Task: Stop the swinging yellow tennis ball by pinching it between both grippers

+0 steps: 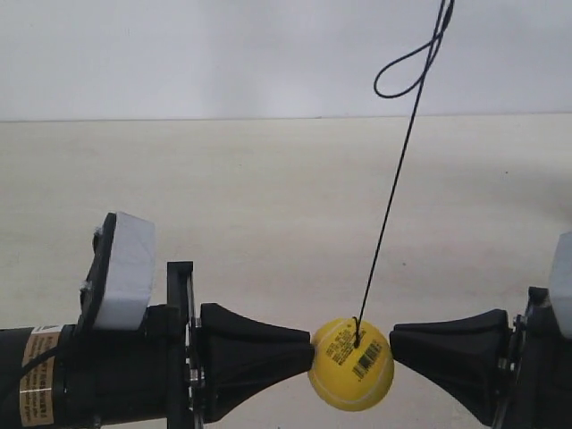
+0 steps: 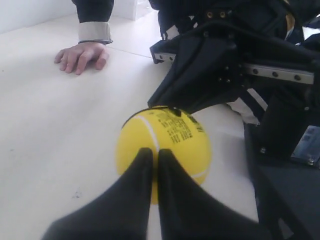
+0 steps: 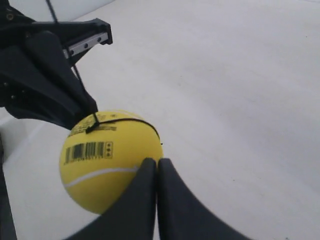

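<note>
Plain white wall [image 1: 223, 54] and a pale tabletop [image 1: 268, 197] make up the backdrop. Up front, the left gripper [image 2: 153, 153] has its two fingers pressed flat together with nothing held between them, and the closed tip pokes into the yellow tennis ball [image 1: 350, 364]. The right gripper [image 3: 156, 161] is the same deal: fingers together, gripping nothing, tip against the ball on the opposite side.

So the ball sits squeezed between the two closed tips, and as far as I can tell it's hanging off the table rather than resting on it. The arm at the exterior view's left [image 1: 116, 375] is clearly touching the ball. The arm at the exterior view's right [image 1: 536, 366] looks like it's touching too, but I can't swear there's no sliver of a gap.

The string [image 1: 393, 188] runs up from the knot on top at a slant, not straight up, with a loose loop higher up.

My read: the pinch is basically made — what's left is holding steady until the ball settles.
</note>
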